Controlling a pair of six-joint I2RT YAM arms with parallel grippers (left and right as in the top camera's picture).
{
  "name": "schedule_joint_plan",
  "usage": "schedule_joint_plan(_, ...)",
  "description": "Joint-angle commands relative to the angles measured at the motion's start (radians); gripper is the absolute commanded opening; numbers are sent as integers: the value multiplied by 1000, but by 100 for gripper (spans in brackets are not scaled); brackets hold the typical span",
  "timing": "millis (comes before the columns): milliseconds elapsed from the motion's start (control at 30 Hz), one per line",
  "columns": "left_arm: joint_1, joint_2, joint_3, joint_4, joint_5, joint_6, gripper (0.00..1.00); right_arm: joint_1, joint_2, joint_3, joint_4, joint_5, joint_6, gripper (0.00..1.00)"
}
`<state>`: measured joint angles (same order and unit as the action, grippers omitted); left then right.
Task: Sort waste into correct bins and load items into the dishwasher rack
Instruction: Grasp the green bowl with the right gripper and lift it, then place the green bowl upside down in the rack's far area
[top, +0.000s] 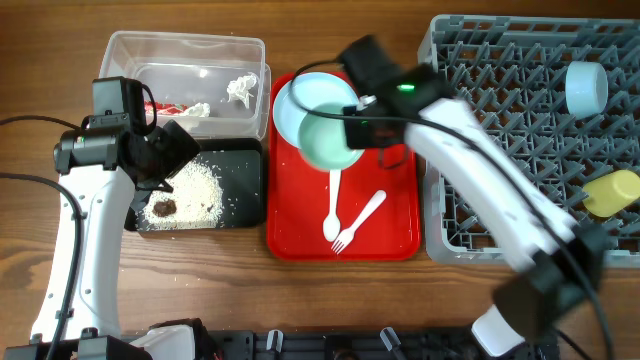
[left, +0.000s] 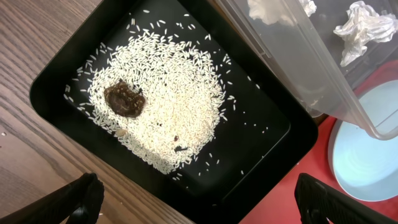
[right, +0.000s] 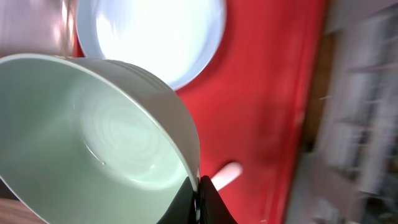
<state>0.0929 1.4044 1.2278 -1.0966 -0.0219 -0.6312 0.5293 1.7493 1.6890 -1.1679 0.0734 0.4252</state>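
Observation:
My right gripper (top: 362, 122) is shut on the rim of the pale green bowl (top: 328, 138) and holds it tilted above the red tray; in the right wrist view the jaws (right: 198, 194) pinch the bowl's rim (right: 93, 137). The light blue plate (top: 305, 100) lies on the tray under it. A white spoon (top: 332, 205) and fork (top: 362, 220) lie on the tray. My left gripper (left: 199, 202) is open above the black tray (left: 56, 93), which holds rice (left: 168, 93) and a brown scrap (left: 124, 99). The clear tub (top: 150, 50) holds tissue (top: 243, 87) and a red-and-white wrapper (top: 170, 107). The grey rack (top: 470, 215) holds a light blue bowl (top: 586, 88) and a yellow cup (top: 612, 193).
The flat red serving tray (top: 400, 235) sits between the black tray and the rack. Wood table shows at the left (top: 40, 60). The right arm crosses over the rack's front left part.

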Motion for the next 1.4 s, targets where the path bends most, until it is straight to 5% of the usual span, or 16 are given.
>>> schedule_joint_plan(0,5,-1,0,0,-13,-13,100,-58,-80,5,-16,69,-11,4)
schedule_joint_plan(1000,5,-1,0,0,-13,-13,100,-243,-111,5,-70,153,-64,4)
schedule_joint_plan(1233,5,-1,0,0,-13,-13,100,-475,-110,5,123,418,-149,4)
schedule_joint_plan(1367,5,-1,0,0,-13,-13,100,-579,-105,5,331,594,-323,4)
